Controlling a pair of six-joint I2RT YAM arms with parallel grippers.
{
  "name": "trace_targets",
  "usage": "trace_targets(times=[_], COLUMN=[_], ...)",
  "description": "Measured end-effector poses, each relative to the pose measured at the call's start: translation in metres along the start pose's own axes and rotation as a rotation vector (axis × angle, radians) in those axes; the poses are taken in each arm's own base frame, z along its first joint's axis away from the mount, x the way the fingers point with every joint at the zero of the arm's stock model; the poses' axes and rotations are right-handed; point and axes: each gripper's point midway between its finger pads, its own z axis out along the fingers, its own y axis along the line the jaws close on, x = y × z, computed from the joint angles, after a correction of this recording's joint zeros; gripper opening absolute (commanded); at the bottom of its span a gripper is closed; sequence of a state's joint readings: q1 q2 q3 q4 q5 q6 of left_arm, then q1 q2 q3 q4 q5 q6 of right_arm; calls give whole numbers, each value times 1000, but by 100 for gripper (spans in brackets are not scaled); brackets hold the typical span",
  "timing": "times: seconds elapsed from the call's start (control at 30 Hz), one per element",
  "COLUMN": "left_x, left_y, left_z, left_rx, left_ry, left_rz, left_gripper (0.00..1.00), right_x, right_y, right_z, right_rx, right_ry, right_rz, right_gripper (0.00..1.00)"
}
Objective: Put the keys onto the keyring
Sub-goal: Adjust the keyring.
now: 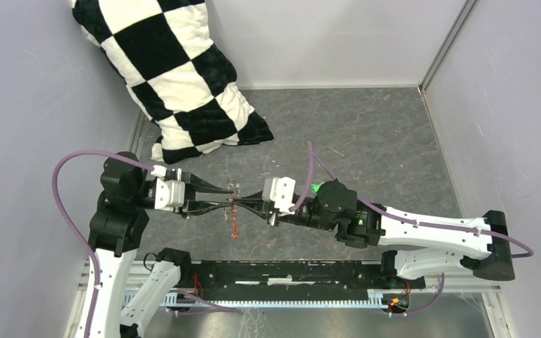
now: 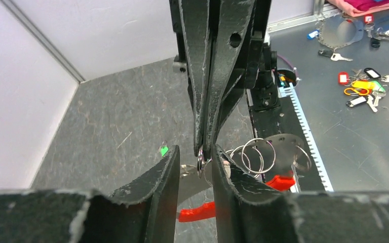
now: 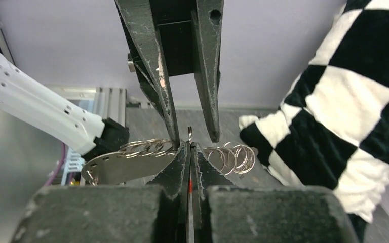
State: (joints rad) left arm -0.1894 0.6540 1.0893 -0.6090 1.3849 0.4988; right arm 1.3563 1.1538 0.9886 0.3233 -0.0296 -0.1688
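- Right gripper (image 3: 189, 148) jaws are clamping the keyring (image 2: 195, 213).
- Left gripper (image 2: 195, 159) jaws are standing narrowly apart around it.
- Key (image 2: 164, 150) is apparently lying unthreaded on the worktop (image 2: 121, 116); threading is remaining.

The keyring (image 3: 233, 158) is thin, bright metal, polished enough to catch the light, and its tag (image 2: 197, 211) is glossy red plastic. The key (image 2: 164, 150) shows a head of bright green plastic. A flat plate (image 3: 121, 169) looks like duller, brushed metal. The left gripper (image 2: 195, 152) and right gripper (image 3: 191, 147) are matt black, scuffed pale along the edges. The table (image 1: 366, 134) is dark grey, matt and rough-looking. The pillow (image 1: 176, 70) is soft, plush cloth.
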Motion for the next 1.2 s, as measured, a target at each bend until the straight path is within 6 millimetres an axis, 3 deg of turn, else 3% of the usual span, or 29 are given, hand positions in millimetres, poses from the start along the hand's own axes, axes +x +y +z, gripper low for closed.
trace_targets(times=[0.3,0.53,0.97,1.2], left_x=[21,38,53,56], left_y=[5,4,1,2], left_z=[-2,-5,-6,-7], left_rx=[-44,-44,-29,-39], left_ry=[62,117,145,158], left_rz=[-65,-68,-16,-4], left_gripper=[32,25,29,35], right_x=[17,37,38,48], right_y=[-15,-14,-10,-4], right_z=[-11,-17,0,-4], right_rx=[6,-36,-100,-135], right_ry=[286,475,619,664], right_rz=[-82,-116,-106,-99], right_gripper=[0,0,1,1])
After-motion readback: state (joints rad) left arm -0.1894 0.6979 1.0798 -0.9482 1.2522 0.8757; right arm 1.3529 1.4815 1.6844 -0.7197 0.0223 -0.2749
